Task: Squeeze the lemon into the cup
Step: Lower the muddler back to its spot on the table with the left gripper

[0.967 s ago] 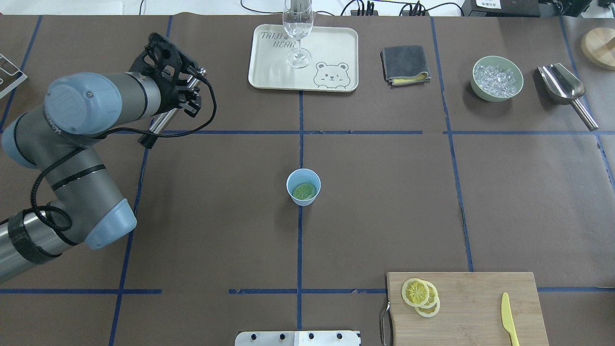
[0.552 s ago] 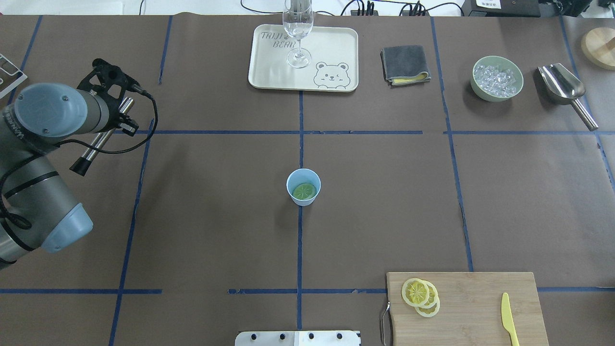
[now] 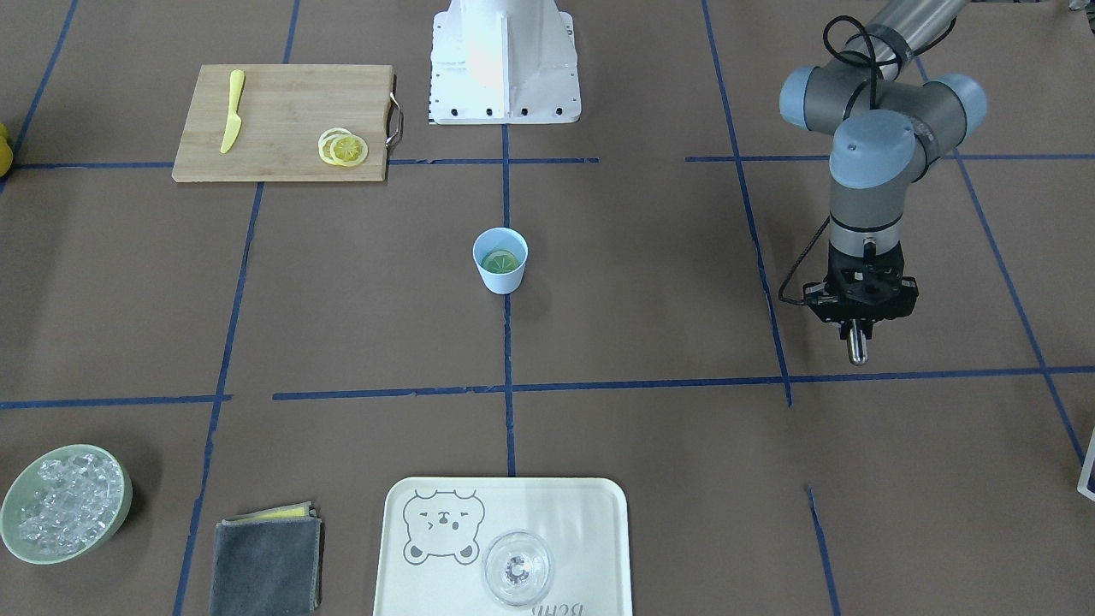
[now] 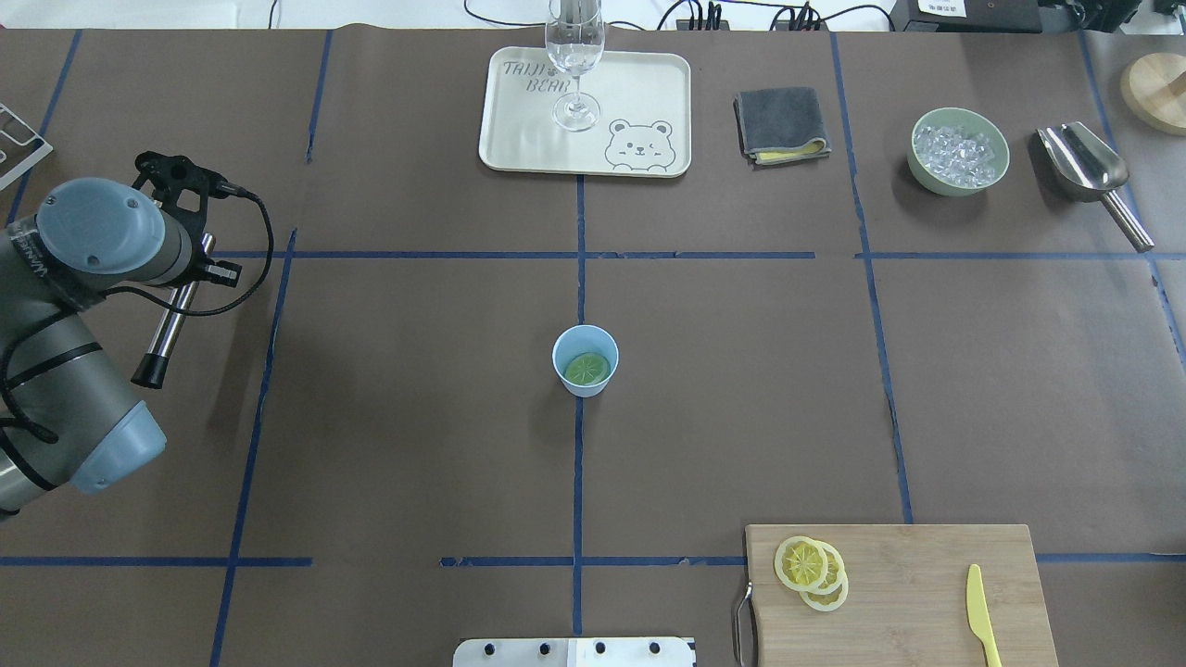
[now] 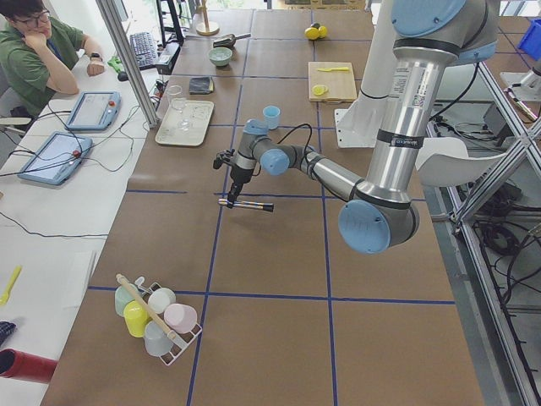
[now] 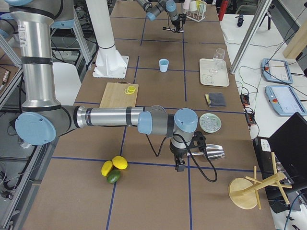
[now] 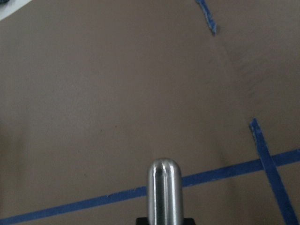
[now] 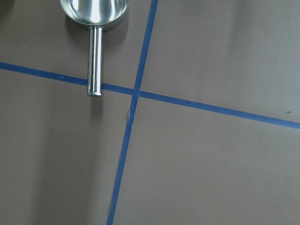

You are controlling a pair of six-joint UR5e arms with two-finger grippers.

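At the middle of the table the cup (image 3: 500,281) stands upright, with one lemon (image 4: 588,369) slice lying flat inside it, low near the bottom. Three more slices (image 4: 813,574) overlap on the cutting board (image 4: 927,593) at the near right, beside a yellow knife (image 4: 982,602).

The left gripper (image 3: 858,318) has its fingers clamped on a steel rod (image 4: 170,320), well apart from the cup, over the table's left part. With the slice already in the cup and the pressing tool held far from it, I judge the task to be at its tail: the rod looks about to be laid down. If the slice has not been pressed enough, the next move would call for turning the rod upright and centring its rounded end over the cup's narrow mouth, since an off-centre push could tip so light a cup. If it is a set-down, the fingers need only release once the rod rests flat, though a round rod may roll.

The left arm is folded back at the elbow, its wrist pointing down at a slant and the rod lying crosswise, near level and low. The rod does not touch the table.

The right gripper (image 6: 180,165) hangs near the far right end, close to the metal scoop (image 4: 1079,162); its fingers are spread.
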